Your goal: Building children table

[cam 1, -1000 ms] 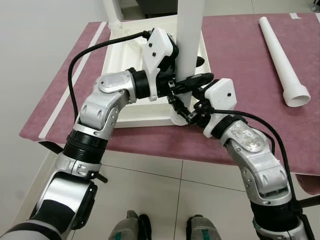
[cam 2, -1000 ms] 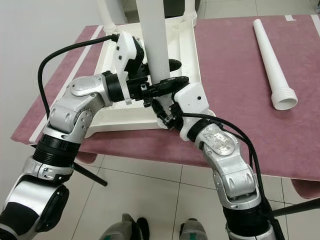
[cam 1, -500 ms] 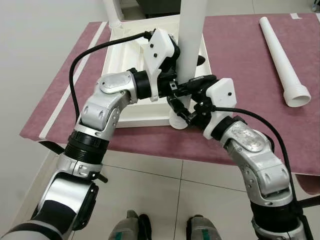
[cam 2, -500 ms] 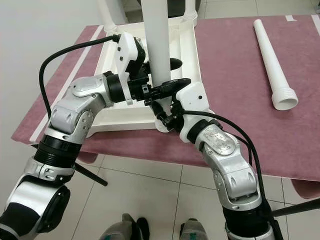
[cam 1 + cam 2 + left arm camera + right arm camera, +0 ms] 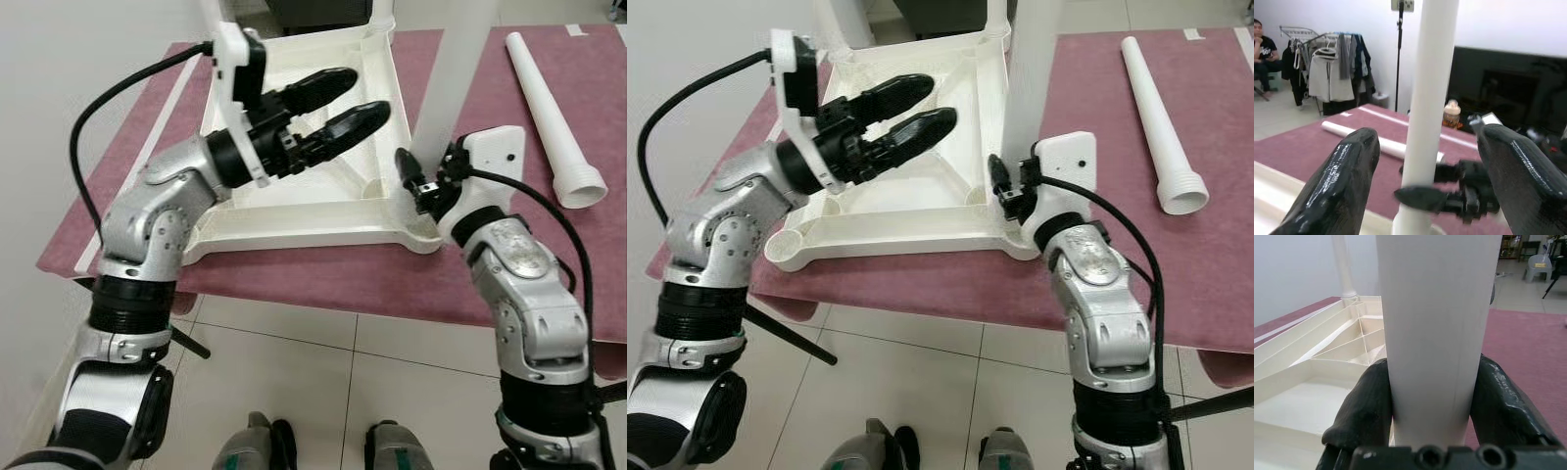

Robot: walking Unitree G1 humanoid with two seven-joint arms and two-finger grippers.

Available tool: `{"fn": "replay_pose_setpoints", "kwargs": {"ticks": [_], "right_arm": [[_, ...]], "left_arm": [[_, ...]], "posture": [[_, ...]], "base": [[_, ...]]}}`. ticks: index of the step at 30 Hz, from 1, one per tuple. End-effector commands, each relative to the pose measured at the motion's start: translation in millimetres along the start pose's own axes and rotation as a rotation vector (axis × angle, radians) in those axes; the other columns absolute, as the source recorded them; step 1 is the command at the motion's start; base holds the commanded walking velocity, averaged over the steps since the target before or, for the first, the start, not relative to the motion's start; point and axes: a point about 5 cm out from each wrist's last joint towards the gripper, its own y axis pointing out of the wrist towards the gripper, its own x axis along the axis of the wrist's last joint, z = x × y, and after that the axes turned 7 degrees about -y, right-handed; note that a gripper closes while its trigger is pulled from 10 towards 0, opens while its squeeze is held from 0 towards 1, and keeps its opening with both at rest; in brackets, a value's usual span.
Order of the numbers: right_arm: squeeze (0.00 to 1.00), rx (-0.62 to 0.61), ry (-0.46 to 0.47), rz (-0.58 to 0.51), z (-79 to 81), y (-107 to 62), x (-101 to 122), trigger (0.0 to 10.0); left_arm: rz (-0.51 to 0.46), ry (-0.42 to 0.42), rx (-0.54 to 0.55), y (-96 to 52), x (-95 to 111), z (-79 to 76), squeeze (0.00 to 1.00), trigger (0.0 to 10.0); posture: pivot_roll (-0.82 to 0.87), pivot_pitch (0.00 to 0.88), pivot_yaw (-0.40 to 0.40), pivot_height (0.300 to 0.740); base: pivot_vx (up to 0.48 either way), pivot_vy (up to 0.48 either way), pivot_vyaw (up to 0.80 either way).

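Over upturned tabletop (image 5: 294, 191), left gripper (image 5: 333, 103) spread wide, right gripper (image 5: 409, 176) clamping upright leg (image 5: 451, 73).

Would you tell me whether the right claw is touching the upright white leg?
Touching. In the right wrist view, both black fingers of the right claw press against the sides of the upright white leg.

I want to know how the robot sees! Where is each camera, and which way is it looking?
Left eye view: on the head, looking down at the upside-down tabletop; both arms show.
Right eye view: same scene, beside it.
Left wrist view: along the open left gripper toward the upright leg.
Right wrist view: right gripper clamping that leg.
All share the leg.
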Motion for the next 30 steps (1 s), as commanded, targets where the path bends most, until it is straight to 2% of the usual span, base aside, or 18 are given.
{"fn": "replay_pose_setpoints", "kwargs": {"ticks": [1, 2, 4, 5, 6, 7, 8, 9, 10, 11, 12, 13, 17, 22, 28, 29, 30], "right_arm": [[0.0, 0.017, -0.001, -0.005, 4.4, -1.3, 1, 10.0], [0.0, -0.023, -0.03, 0.022, -3.2, -4.8, -3, 10.0], [0.0, -0.023, -0.03, 0.022, -3.2, -4.8, -3, 10.0], [0.0, -0.065, -0.019, 0.021, -7.7, -7.8, -5, 10.0], [0.0, -0.065, -0.019, 0.021, -7.7, -7.8, -5, 10.0], [0.0, -0.106, 0.0, 0.01, -11.6, -11.2, -5, 10.0], [0.0, -0.106, 0.0, 0.01, -11.6, -11.2, -5, 10.0], [0.0, -0.139, 0.023, -0.01, -13.8, -15.0, -4, 10.0], [0.0, -0.139, 0.023, -0.01, -13.8, -15.0, -4, 10.0], [0.0, -0.155, 0.041, -0.027, -14.3, -19.2, -3, 10.0], [0.0, -0.155, 0.041, -0.027, -14.3, -19.2, -3, 10.0], [0.0, -0.155, 0.055, -0.039, -13.5, -23.5, -2, 10.0], [0.0, -0.143, 0.063, -0.044, -11.9, -28.1, -2, 10.0], [0.0, -0.07, 0.06, -0.032, -3.1, -34.1, -3, 10.0], [0.0, -0.026, 0.054, -0.036, 1.7, -33.7, -2, 10.0], [0.0, -0.002, 0.054, -0.037, 3.6, -31.7, -1, 10.0], [0.0, -0.002, 0.054, -0.037, 3.6, -31.7, -1, 10.0]], "left_arm": [[0.02, 0.017, -0.026, -5.1, -1, -1.1, 0.0, 10.0], [0.213, 0.102, 0.165, -21.2, -27, 20.8, 0.0, 10.0], [0.213, 0.102, 0.165, -21.2, -27, 20.8, 0.0, 10.0], [0.331, 0.137, 0.267, -31.5, -44, 32.1, 0.0, 10.0], [0.331, 0.137, 0.267, -31.5, -44, 32.1, 0.0, 10.0], [0.459, 0.187, 0.312, -42.1, -62, 37.3, 0.0, 10.0], [0.459, 0.187, 0.312, -42.1, -62, 37.3, 0.0, 10.0], [0.557, 0.194, 0.317, -51.3, -78, 38.2, 0.0, 10.0], [0.557, 0.194, 0.317, -51.3, -78, 38.2, 0.0, 10.0], [0.636, 0.183, 0.282, -58.8, -93, 36.7, 0.0, 10.0], [0.636, 0.183, 0.282, -58.8, -93, 36.7, 0.0, 10.0], [0.687, 0.158, 0.225, -63.1, -105, 34.4, 0.0, 10.0], [0.732, 0.125, 0.15, -64.9, -117, 32.3, 0.0, 10.0], [0.79, 0.127, 0.023, -52.7, -127, 37.1, 0.0, 10.0], [0.837, 0.16, -0.005, -44.0, -130, 45.0, 0.0, 10.0], [0.868, 0.18, -0.01, -38.8, -133, 50.4, 0.0, 7.5], [0.868, 0.18, -0.01, -38.8, -133, 50.4, 0.0, 7.5]], "posture": [[-0.16, 0.133, 0.156, 0.74], [-0.16, 0.13, 0.153, 0.74], [-0.16, 0.13, 0.153, 0.74], [-0.16, 0.127, 0.149, 0.74], [-0.16, 0.127, 0.149, 0.74], [-0.16, 0.125, 0.147, 0.74], [-0.16, 0.125, 0.147, 0.74], [-0.16, 0.123, 0.146, 0.74], [-0.16, 0.123, 0.146, 0.74], [-0.16, 0.122, 0.145, 0.74], [-0.16, 0.122, 0.145, 0.74], [-0.17, 0.123, 0.146, 0.74], [-0.17, 0.125, 0.15, 0.74], [-0.19, 0.137, 0.168, 0.74], [-0.2, 0.144, 0.176, 0.74], [-0.2, 0.156, 0.176, 0.74], [-0.2, 0.156, 0.176, 0.74]], "base": [[0.0, 0.0, 0.0], [0.0, 0.0, 0.0], [0.0, 0.0, 0.0], [0.0, 0.0, 0.0], [0.0, 0.0, 0.0], [0.0, 0.0, 0.0], [0.0, 0.0, 0.0], [0.0, 0.0, 0.0], [0.0, 0.0, 0.0], [0.0, 0.0, 0.0], [0.0, 0.0, 0.0], [0.0, 0.0, 0.0], [0.0, 0.0, 0.0], [0.0, 0.0, 0.0], [0.0, 0.0, 0.0], [0.0, 0.0, 0.0], [0.0, 0.0, 0.0]]}}
